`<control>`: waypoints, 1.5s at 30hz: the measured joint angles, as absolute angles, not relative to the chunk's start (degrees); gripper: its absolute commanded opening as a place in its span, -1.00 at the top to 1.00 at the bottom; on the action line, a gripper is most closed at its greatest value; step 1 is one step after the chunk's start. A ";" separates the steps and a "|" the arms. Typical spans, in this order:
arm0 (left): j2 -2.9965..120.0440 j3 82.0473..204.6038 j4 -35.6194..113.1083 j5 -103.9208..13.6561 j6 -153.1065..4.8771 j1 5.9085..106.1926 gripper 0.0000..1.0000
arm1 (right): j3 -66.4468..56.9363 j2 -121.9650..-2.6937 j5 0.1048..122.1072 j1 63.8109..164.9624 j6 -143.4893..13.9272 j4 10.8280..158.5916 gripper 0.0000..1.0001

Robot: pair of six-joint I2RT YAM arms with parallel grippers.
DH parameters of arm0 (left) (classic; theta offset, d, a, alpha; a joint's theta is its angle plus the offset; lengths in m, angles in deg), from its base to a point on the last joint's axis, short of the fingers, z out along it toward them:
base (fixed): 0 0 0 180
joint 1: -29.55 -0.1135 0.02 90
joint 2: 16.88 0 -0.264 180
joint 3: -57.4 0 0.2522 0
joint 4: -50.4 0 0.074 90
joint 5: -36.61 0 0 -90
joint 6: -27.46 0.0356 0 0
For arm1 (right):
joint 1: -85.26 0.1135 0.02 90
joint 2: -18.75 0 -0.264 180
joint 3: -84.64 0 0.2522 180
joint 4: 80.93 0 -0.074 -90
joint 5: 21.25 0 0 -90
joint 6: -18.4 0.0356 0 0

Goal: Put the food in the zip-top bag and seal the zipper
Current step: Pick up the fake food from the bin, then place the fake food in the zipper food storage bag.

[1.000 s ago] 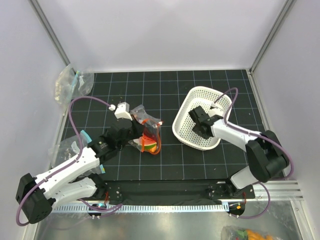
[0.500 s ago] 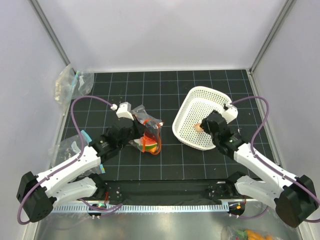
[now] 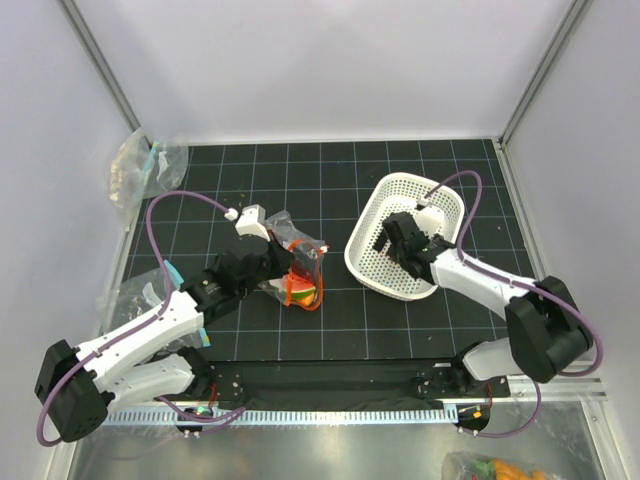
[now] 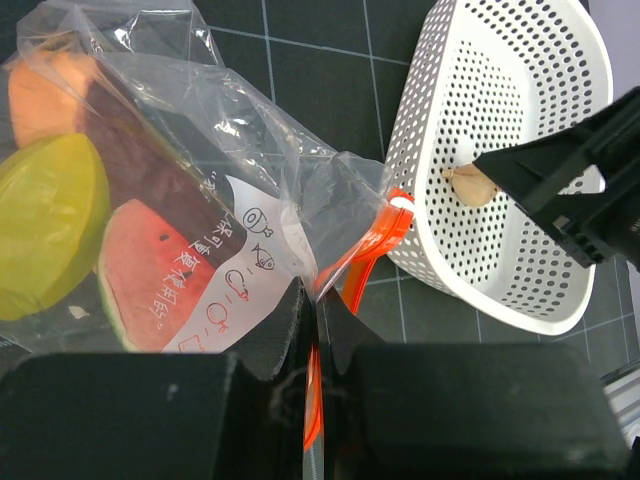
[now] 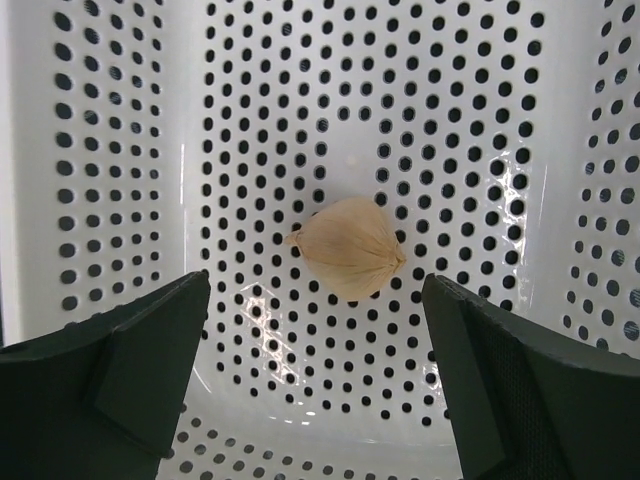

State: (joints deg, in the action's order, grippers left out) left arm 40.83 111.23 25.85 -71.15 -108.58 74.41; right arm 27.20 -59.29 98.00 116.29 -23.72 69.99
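R tool [image 5: 315, 345] hangs open inside the white lattice basket [image 5: 480, 120]. Its dark fingers [image 5: 140, 350] are spread wide, w/ the small peach ball [image 5: 348, 248] lying on the basket floor between & just beyond the tips. No contact w/ it. It's the only food piece in the basket.

L tool [image 4: 313, 310] is clamped tight on the zip-top bag [image 4: 250, 130], jaws pinched together on the clear film at its mouth edge. The zipper [image 4: 375, 245], a red-orange strip, runs down between the tips & loops out to the R side, so the mouth is not pressed flat there.

Inside the bag, seen thru the crinkly plastic:
- orange carrot-like piece [image 4: 40, 95] at the far end
- dark red piece [image 4: 150, 170] beside it
- yellow lemon [image 4: 50, 235] against the watermelon slice [image 4: 150, 260], green rind showing at its edge
- white printed label on the film, near the L tool

From overhead the bag lies on the black gridded bench [image 3: 330, 190] approx mid-left, w/ the basket just to its R, near but apart. Both arms reach in from the near edge. Two clear bags w/ teal trim lie at the bench's L side: one at the far corner [image 3: 145, 165], one by the L arm [image 3: 140, 290].
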 measured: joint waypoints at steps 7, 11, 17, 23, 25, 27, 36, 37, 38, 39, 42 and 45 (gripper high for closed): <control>41.16 111.23 26.12 -71.09 -108.55 74.41 0.84 | 25.62 -65.63 98.92 115.56 -20.83 68.25 -0.61; 41.16 111.23 26.12 -70.72 -108.58 74.41 0.83 | 25.21 -66.81 99.86 115.37 -20.05 67.28 -0.54; 41.16 111.23 26.14 -70.69 -108.55 74.41 0.84 | 25.01 -66.94 101.61 115.08 -19.63 67.24 -0.65; 41.16 111.23 26.12 -70.50 -108.55 74.41 0.84 | 23.83 -69.67 100.98 114.65 -20.33 67.72 0.16; 41.16 111.23 26.12 -70.45 -108.55 74.41 0.84 | 23.83 -69.32 101.06 114.65 -20.31 67.76 0.21; 41.16 111.23 26.12 -70.28 -108.58 74.41 0.84 | 23.92 -68.23 101.19 114.65 -20.48 67.63 0.43; 41.55 111.43 26.12 -68.97 -108.55 74.41 0.86 | 30.02 -48.82 102.44 121.55 -31.48 75.55 0.44; 41.75 111.54 26.12 -68.68 -108.55 74.41 0.87 | 30.87 -46.98 102.42 122.91 -32.83 77.08 0.43; 41.88 111.60 26.14 -68.33 -108.55 74.41 0.87 | 31.98 -44.71 102.31 124.29 -34.76 78.85 0.44; 41.99 111.65 26.12 -68.25 -108.55 74.41 0.87 | 32.99 -42.59 101.76 125.68 -36.85 80.60 0.44; 42.10 111.67 26.14 -67.90 -108.55 74.41 0.88 | 36.66 -36.95 98.18 129.42 -43.08 87.37 0.45; 42.32 111.86 26.09 -67.41 -108.55 74.41 0.89 | 41.14 -32.47 92.76 131.96 -48.02 94.02 0.48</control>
State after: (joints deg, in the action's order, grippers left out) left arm 42.32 111.86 26.09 -67.41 -108.55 74.41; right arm 41.14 -32.47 92.76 131.96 -48.02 94.02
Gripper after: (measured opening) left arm 0.063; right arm 0.438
